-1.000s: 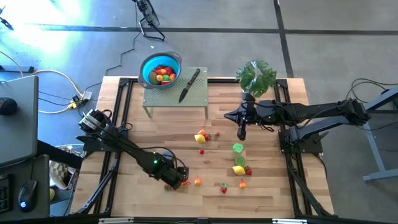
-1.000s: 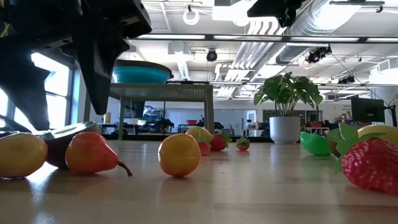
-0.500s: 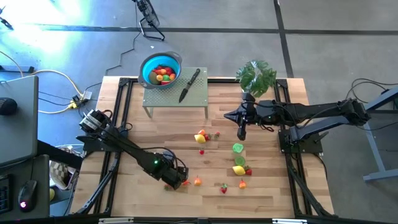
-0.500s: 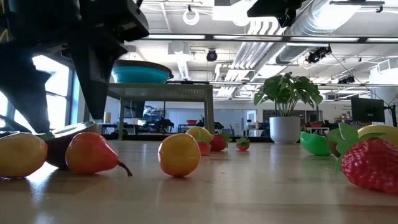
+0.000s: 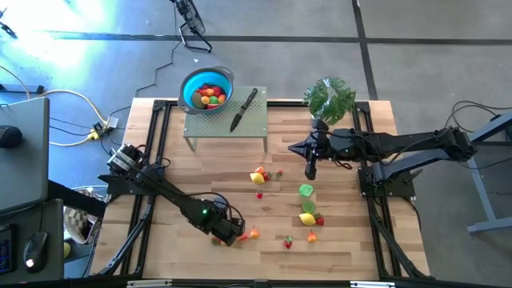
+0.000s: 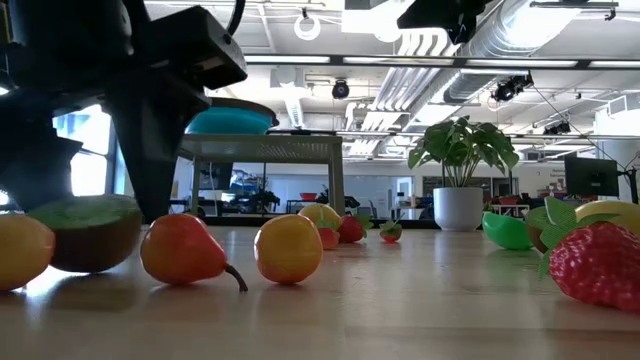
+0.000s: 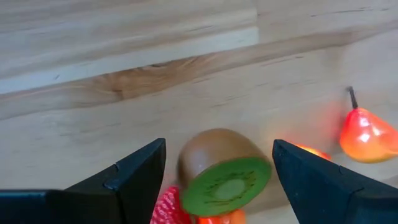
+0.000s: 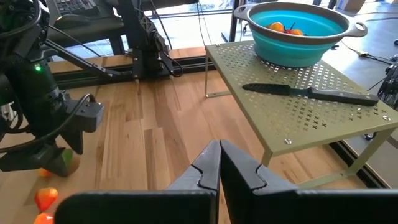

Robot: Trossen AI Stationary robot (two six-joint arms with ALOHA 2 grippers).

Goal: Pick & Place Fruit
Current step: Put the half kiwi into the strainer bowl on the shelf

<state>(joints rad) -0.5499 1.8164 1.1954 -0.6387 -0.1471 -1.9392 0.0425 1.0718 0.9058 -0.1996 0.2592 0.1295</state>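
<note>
A halved kiwi (image 7: 224,174), brown skin and green cut face, lies on the wooden table near its front left. My left gripper (image 7: 219,144) is open and points steeply down, one finger on each side of the kiwi; the high view shows it (image 5: 228,234) low over the table. A red-orange pear (image 6: 185,250) and a yellow fruit (image 6: 20,250) lie beside the kiwi (image 6: 85,235). More fruit (image 5: 307,218) is scattered mid-table. My right gripper (image 5: 310,170) is shut and hangs above the table's right half, clear of everything. My left gripper comes at the kiwi half from above, its fingers standing either side of the brown skin. One finger (image 7: 311,180) is right against the rim of the cut face (image 7: 264,168); I cannot tell whether it touches. The kiwi rests on the table.
A blue bowl (image 5: 206,88) holding fruit and a black-handled knife (image 5: 244,108) sit on a green perforated stand (image 5: 226,120) at the far edge. A potted plant (image 5: 330,98) stands at the far right. A strawberry (image 7: 168,208) lies close against the kiwi.
My left gripper has sunk a little toward the table around the kiwi, still open. The kiwi has tipped, so its green cut face now shows in the low view. The pear beside it has slid a little toward the table's right.
</note>
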